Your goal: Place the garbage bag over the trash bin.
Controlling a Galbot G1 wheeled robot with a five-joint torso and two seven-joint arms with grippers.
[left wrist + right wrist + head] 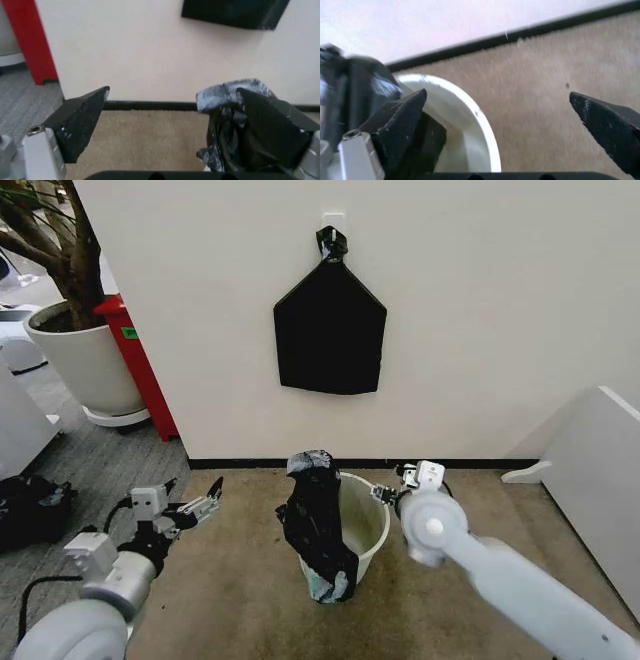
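The trash bin [364,522] stands upright on the tan carpet near the wall. The garbage bag [316,525] hangs crumpled over the bin's left rim, down its outer side, with a bunched top sticking up. My left gripper [205,505] is open, left of the bin and apart from it; in the left wrist view the left gripper [175,112] has the bag [225,112] beside its far finger. My right gripper [388,488] hovers at the bin's right rim. In the right wrist view the right gripper [497,108] is open, its fingers straddling the white rim [470,116], with the bag [355,86] beyond.
A flat black bundle [330,330] hangs on the wall above the bin. A large white plant pot [85,365] and a red panel [140,365] stand at the back left. A white board [590,470] leans at the right. Dark gear [30,510] lies on the grey floor at the left.
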